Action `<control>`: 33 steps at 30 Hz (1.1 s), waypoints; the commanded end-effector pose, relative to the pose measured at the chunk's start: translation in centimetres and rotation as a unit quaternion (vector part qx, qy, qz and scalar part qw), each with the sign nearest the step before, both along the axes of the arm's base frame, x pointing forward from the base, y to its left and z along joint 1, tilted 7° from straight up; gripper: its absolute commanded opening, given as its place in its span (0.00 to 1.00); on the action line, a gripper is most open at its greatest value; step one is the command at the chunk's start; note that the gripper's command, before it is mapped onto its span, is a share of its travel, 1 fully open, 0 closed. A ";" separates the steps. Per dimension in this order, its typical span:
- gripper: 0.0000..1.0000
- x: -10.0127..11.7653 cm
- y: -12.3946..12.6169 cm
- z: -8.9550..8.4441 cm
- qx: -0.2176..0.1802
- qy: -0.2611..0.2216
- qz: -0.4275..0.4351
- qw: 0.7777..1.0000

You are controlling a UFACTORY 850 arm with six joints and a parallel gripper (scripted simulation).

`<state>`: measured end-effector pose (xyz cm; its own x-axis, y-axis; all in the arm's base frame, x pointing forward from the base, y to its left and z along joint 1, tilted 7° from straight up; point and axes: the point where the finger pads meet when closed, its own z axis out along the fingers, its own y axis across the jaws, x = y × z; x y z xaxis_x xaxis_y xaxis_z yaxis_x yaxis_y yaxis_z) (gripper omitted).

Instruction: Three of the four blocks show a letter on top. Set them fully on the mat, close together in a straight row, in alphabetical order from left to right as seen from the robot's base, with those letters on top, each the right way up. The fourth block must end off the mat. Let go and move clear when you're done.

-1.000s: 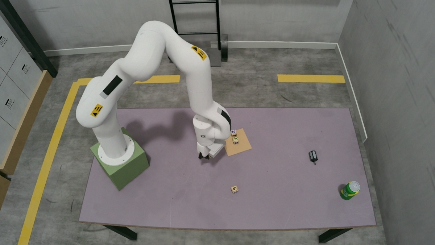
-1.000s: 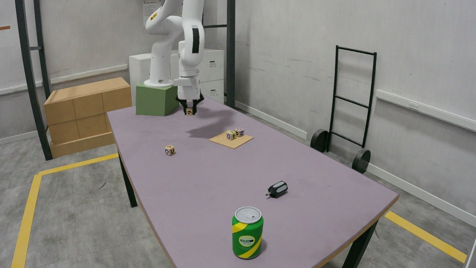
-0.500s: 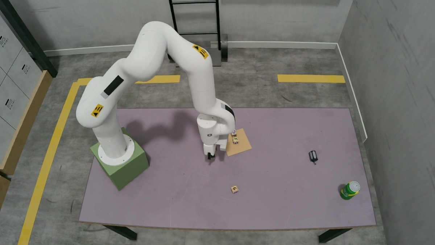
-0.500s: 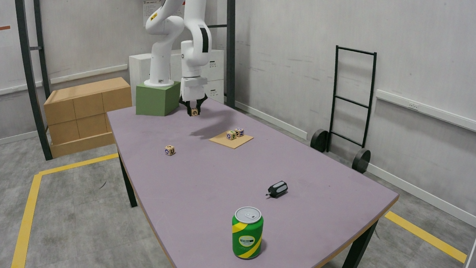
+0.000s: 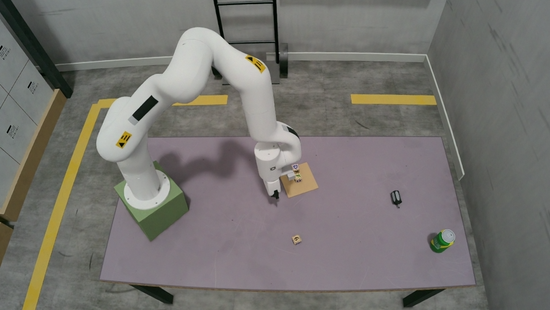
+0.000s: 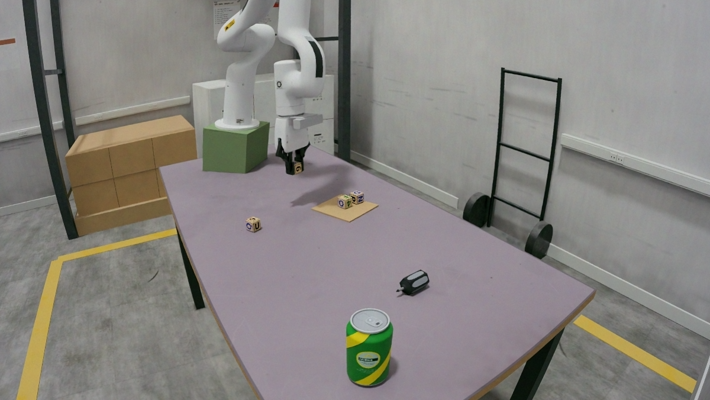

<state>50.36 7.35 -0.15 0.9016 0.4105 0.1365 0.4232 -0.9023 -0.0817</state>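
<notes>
My gripper (image 5: 275,194) (image 6: 296,161) is shut on a small wooden block (image 6: 297,167) and holds it above the table, just beside the base-side edge of the tan mat (image 5: 299,182) (image 6: 343,209). In the overhead view the fingers hide the held block. Two lettered blocks (image 5: 296,173) (image 6: 350,199) sit touching in a row on the far part of the mat. A fourth block (image 5: 296,239) (image 6: 253,224) lies alone on the purple table off the mat, with a 6 on top.
A green can (image 5: 442,240) (image 6: 368,353) stands near the table's far end. A small black tool (image 5: 396,197) (image 6: 413,281) lies on the table beyond the mat. The arm's green base block (image 5: 151,206) stands at the other end.
</notes>
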 end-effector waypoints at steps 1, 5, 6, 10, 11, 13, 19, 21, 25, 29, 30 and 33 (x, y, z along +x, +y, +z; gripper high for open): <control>0.28 0.5 0.3 0.1 -0.001 -0.017 0.068 0.998; 0.28 0.8 0.5 0.2 -0.005 -0.025 0.121 0.992; 0.28 0.8 0.5 0.2 -0.005 -0.025 0.121 0.992; 0.28 1.3 0.9 0.3 -0.011 -0.038 0.206 0.978; 0.28 1.4 1.0 0.3 -0.012 -0.040 0.225 0.974; 0.28 1.6 1.2 0.3 -0.015 -0.046 0.259 0.965; 0.28 2.1 1.6 0.4 -0.023 -0.060 0.359 0.931; 0.28 2.3 1.7 0.4 -0.026 -0.065 0.391 0.918; 0.28 2.6 2.0 0.5 -0.030 -0.073 0.444 0.892; 0.28 2.9 2.2 0.5 -0.035 -0.081 0.498 0.862; 0.28 3.0 2.3 0.6 -0.036 -0.084 0.513 0.854; 0.28 3.3 2.5 0.6 -0.040 -0.090 0.556 0.825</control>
<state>53.29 9.66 0.33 0.0323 0.9881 0.1501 0.9960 -0.0443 0.0773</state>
